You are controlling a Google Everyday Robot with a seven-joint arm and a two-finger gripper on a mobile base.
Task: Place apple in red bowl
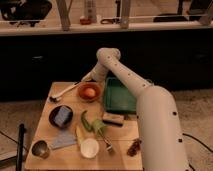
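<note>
The red bowl (89, 92) is a shallow reddish-orange bowl at the far middle of the wooden table (45, 120). The apple (90, 92), small and orange-yellow, lies inside it. My white arm reaches from the lower right up and over the table. The gripper (91, 78) is at the arm's end, just behind and above the red bowl's far rim, mostly hidden by the wrist.
A green tray (120, 95) lies right of the red bowl. A dark bowl with a blue block (61, 115), a long green vegetable (89, 122), a small white bowl (90, 148), a metal cup (40, 148), a brush (113, 119) and a white-handled utensil (65, 92) are spread on the table.
</note>
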